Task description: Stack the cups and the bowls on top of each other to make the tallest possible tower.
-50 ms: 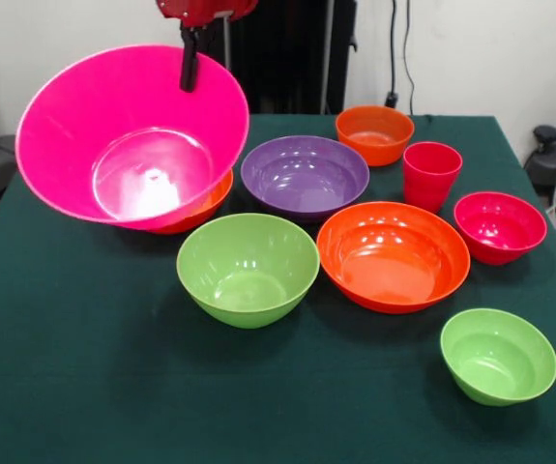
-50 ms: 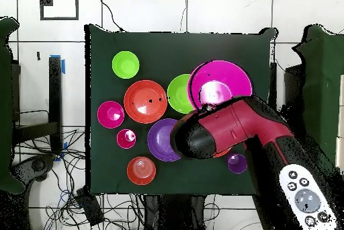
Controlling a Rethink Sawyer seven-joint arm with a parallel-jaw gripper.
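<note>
While the small green bowl [image 1: 498,355] sits nearest at 5 o'clock on the table [image 1: 84,387], the mid row holds a larger green bowl [image 1: 248,268] touching a big orange bowl [image 1: 393,255], with a red-pink bowl [image 1: 499,226] at 3 o'clock. Behind: purple bowl [image 1: 305,177], red-pink cup [image 1: 431,175], small orange bowl [image 1: 374,133]. At 10 o'clock the gripper [image 1: 190,77] pinches the rim of the hot pink bowl [image 1: 132,135], lifted and tilted above an orange bowl [image 1: 195,211]; a purple cup [image 2: 236,163] shows overhead.

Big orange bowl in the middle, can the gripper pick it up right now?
Probably not yet: the gripper is shut on the big pink bowl, gripping its rim and holding it tilted. The big orange bowl itself sits uncovered.
</note>
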